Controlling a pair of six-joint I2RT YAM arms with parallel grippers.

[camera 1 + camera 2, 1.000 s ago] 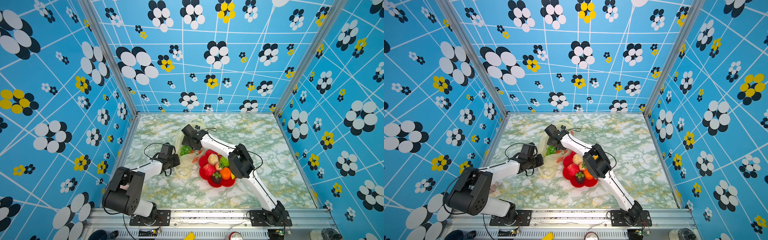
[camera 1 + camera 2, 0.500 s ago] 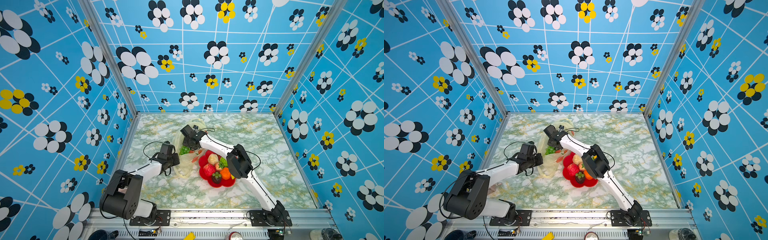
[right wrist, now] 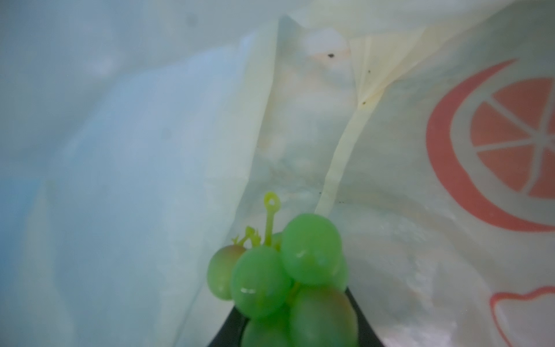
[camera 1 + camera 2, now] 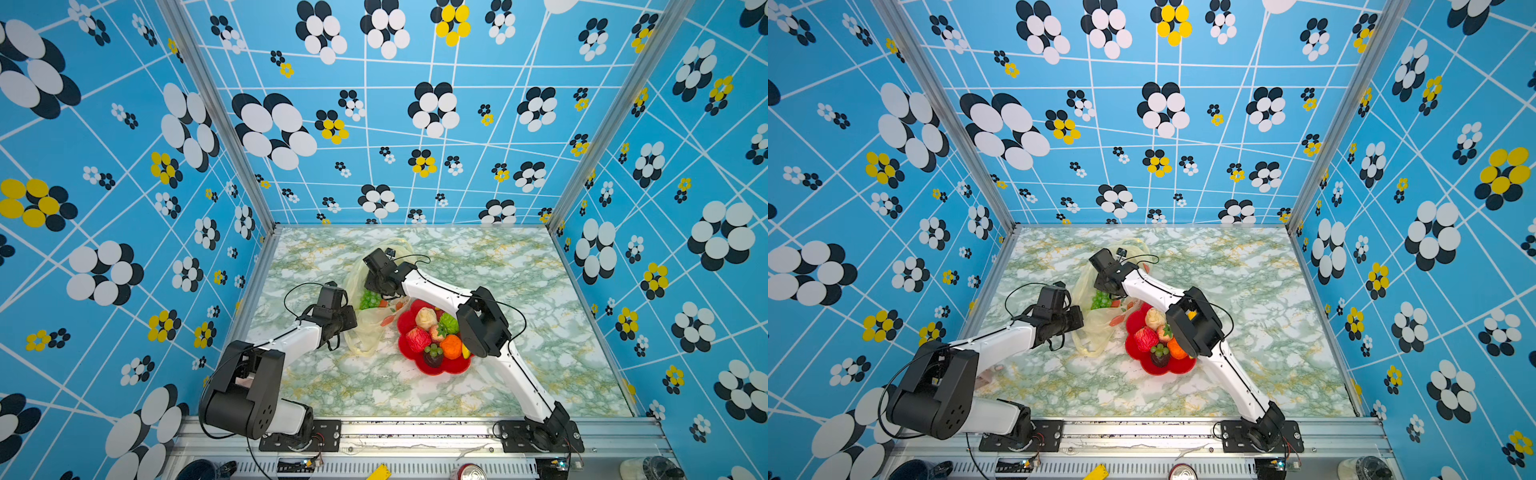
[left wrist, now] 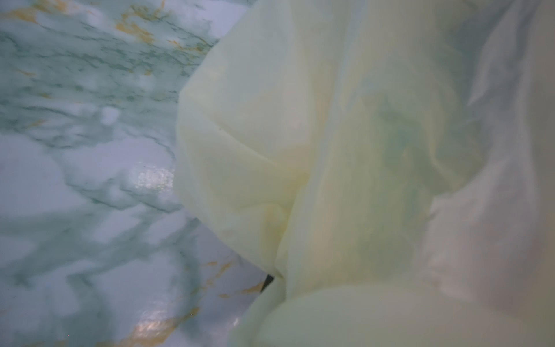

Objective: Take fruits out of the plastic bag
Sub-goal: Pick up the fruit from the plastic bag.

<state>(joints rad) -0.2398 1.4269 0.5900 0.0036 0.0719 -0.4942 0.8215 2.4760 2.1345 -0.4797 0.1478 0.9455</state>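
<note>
No readable writing shows, even on the plastic bag (image 3: 390, 240).

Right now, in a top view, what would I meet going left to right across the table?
Left end effector → green grape bunch → cream piece → bumpy green fruit → right arm's elbow. The plastic bag overlaps several, so it's left out.
</note>
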